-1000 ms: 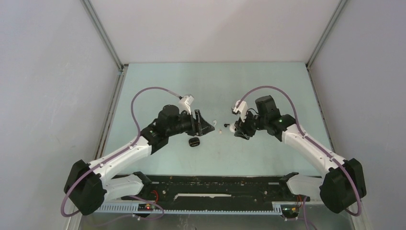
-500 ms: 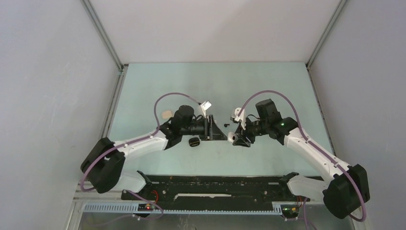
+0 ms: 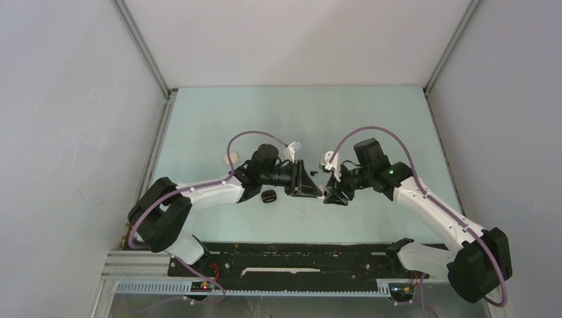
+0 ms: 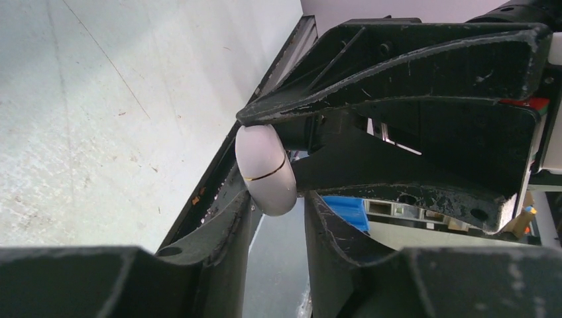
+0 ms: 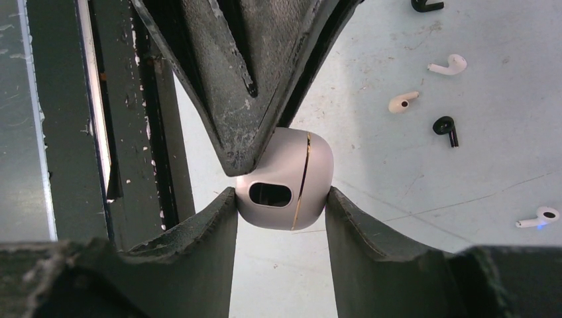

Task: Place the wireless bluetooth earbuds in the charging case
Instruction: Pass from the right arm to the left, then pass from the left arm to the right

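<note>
Right tool [image 5: 281, 192] is clenched on the case [image 5: 286, 162], one finger on each side, holding it up off the surface [image 5: 431, 185]. The case is a small rounded pebble shape, glossy pearl white, with a thin gold seam line running round it and a dark oval recess on the face toward the right wrist camera. The lid looks closed along the seam.

Left tool [image 4: 278, 202] comes in from the opposite side, tips right at the case. One fingertip touches its upper edge in the right wrist view. The jaws stand narrow, but I cannot tell whether they are clamping the case or only touching it.

Earbuds [image 5: 403, 101] lie loose on the surface beyond the case, none in it. They are tiny stemmed pieces: two black, two whitish close together, and a white earbud [image 5: 538, 216] with a blue spot lying well apart.

In the top view a black oval object [image 3: 268, 196] sits on the surface just under the left arm, and a beige round object [image 3: 229, 158] lies further left.
</note>
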